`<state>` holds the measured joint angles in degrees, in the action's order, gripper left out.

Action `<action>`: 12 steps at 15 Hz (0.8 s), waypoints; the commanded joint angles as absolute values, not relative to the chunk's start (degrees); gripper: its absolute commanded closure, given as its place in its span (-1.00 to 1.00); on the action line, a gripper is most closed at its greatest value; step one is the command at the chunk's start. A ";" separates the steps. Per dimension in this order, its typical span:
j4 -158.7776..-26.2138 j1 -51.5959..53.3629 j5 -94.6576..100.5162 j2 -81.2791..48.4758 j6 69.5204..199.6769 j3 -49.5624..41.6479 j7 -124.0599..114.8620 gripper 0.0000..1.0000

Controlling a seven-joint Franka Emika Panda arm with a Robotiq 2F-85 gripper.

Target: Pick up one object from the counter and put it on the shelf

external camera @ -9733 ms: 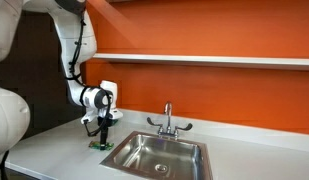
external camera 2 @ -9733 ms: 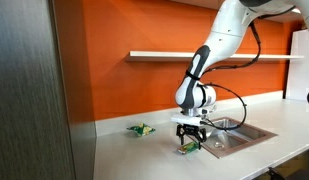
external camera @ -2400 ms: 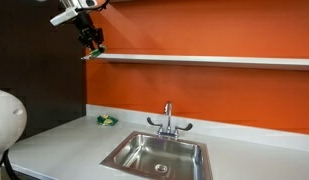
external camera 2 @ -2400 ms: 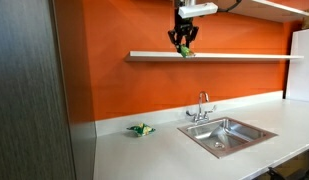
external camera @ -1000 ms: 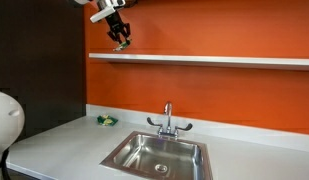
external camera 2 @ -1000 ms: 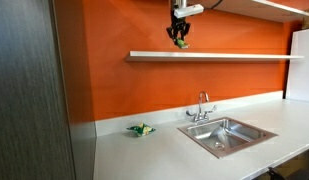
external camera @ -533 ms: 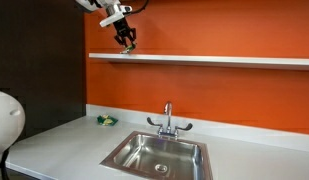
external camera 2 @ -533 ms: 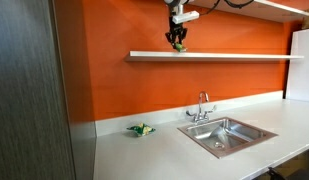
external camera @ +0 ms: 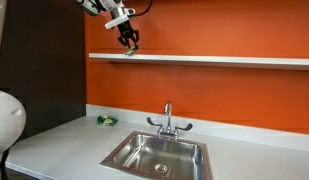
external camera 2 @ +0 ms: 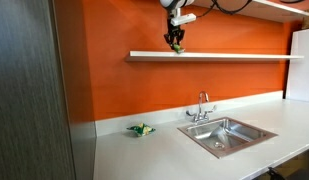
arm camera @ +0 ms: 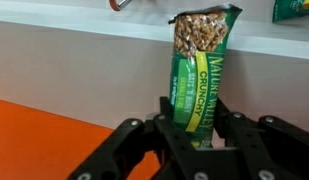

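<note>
The bar (arm camera: 200, 72) is a green granola wrapper with white and yellow lettering running lengthwise and a clear end showing oats. In the wrist view it stands upright at frame centre, its lower end pinched in the gripper (arm camera: 196, 128). In both exterior views it hangs just over the shelf (external camera: 214, 60) near that board's left end, upper frame; contact cannot be judged. The shelf (external camera 2: 229, 55) is thin, white and level. The counter (external camera: 54, 145) is pale grey and fills the lower frame.
</note>
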<state>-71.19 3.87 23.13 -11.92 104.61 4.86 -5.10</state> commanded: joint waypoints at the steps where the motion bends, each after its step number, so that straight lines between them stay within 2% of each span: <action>1: -64.91 4.15 24.32 -15.45 101.84 4.73 -2.43 0.65; 9: -57.83 4.45 23.97 -19.91 98.93 4.71 -1.48 0.65; 10: -57.15 4.52 24.08 -20.37 98.61 4.66 -1.74 0.53; 11: -56.47 4.53 24.04 -20.82 98.21 4.65 -1.74 -0.35; 12: -55.83 4.59 24.14 -21.23 97.77 4.62 -1.89 -0.38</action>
